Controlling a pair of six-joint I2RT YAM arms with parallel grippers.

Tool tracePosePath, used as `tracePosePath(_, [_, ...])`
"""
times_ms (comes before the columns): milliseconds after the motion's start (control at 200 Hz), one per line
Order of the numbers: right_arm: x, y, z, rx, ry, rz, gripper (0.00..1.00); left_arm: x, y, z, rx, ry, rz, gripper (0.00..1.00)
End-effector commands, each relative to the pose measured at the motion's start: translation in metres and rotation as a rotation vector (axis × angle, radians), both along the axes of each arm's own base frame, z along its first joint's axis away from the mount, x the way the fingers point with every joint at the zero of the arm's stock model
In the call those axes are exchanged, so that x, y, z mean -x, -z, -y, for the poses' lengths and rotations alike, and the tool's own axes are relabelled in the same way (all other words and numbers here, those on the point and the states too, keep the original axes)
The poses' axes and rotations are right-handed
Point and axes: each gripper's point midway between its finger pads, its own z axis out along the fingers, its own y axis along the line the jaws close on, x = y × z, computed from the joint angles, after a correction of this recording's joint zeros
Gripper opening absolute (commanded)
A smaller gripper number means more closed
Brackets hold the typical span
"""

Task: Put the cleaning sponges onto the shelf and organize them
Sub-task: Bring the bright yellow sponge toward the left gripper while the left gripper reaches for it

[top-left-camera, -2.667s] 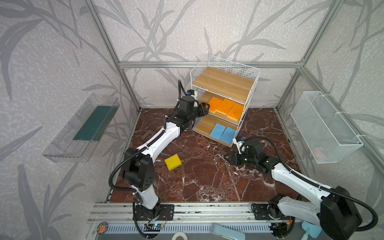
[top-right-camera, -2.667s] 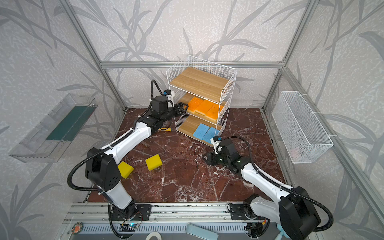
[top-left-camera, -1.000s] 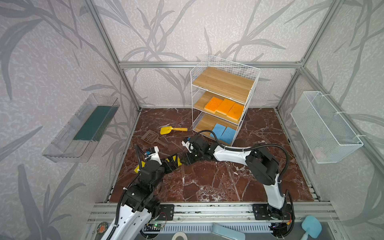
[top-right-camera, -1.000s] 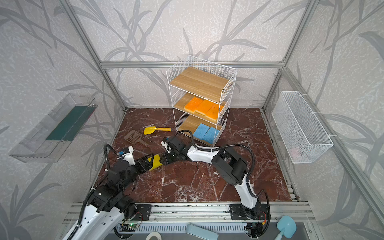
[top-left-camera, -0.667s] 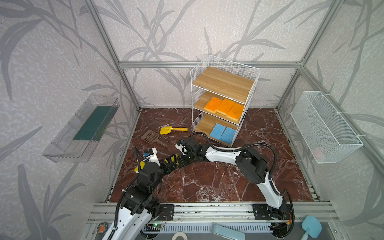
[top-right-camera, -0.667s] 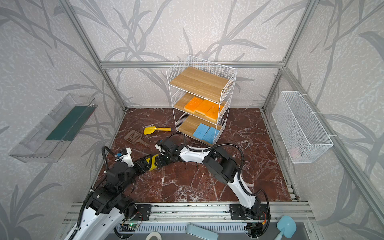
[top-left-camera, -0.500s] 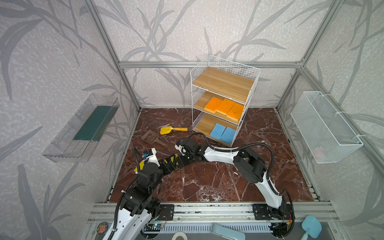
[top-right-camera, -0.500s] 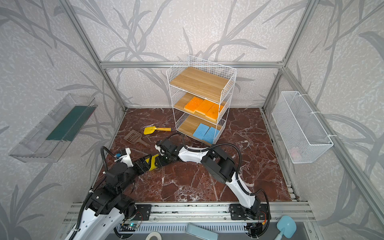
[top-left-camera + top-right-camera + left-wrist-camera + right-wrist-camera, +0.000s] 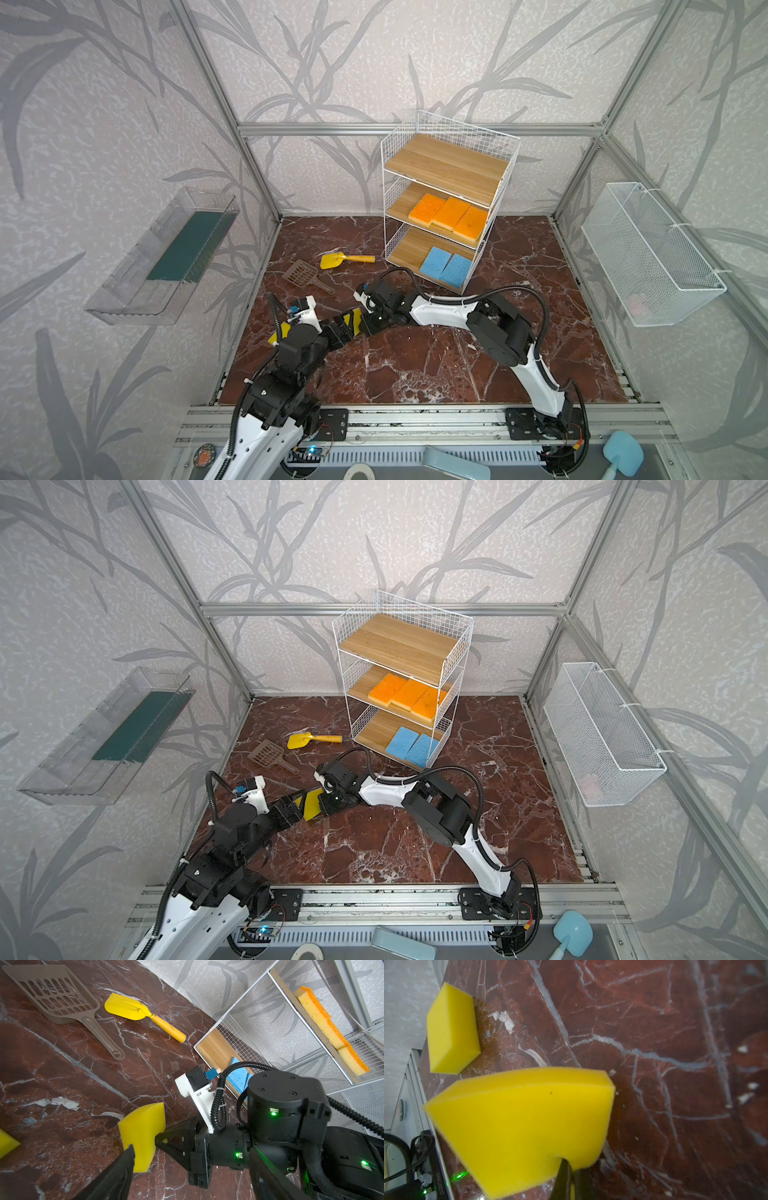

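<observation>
the right gripper (image 9: pixel 158 1140), reaching across the red marble floor (image 9: pixel 415 365), is clamped on one edge of a thick yellow foam sponge (image 9: pixel 519 1126), the foam squashed thin at the pinch. gripping the edge leaves most of the block free, probably so it can be slid flat onto a board. the left gripper (image 9: pixel 293 806) lies just beside it, jaws wide apart and empty. the sponge sits low toward the left front of the floor, well apart from the three-tier white wire shelf with wooden boards (image 9: pixel 444 166). there, three orange sponges (image 9: pixel 449 216) line the middle board and two light blue sponges (image 9: pixel 444 266) the bottom one, sorted by colour; the bare top board looks the likely home for the yellows. the right wrist view shows a second yellow sponge (image 9: pixel 450 1030) whole, flat on the floor by the wall, where a top view gives only slivers behind the left arm. the left wrist view alone shows the orange sponges' yellow undersides.
</observation>
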Motion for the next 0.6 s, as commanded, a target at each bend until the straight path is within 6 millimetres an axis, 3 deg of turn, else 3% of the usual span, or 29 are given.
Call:
tracePosePath(0, [-0.006, -0.019, 0.023, 0.006, 0.029, 0.023, 0.03, -0.004, -0.005, 0.013, 0.032, 0.052, -0.008, 0.86])
tracePosePath(150, [-0.012, -0.041, 0.052, -0.027, 0.069, 0.045, 0.02, -0.017, -0.007, 0.033, 0.046, 0.129, -0.039, 0.84])
tracePosePath(400, [-0.017, -0.081, 0.119, -0.076, 0.158, 0.104, 0.02, -0.038, -0.013, 0.063, 0.059, 0.233, -0.063, 0.83])
tracePosePath(600, [-0.011, -0.115, 0.158, -0.117, 0.200, 0.159, 0.02, -0.048, -0.033, 0.112, 0.139, 0.403, 0.005, 0.83])
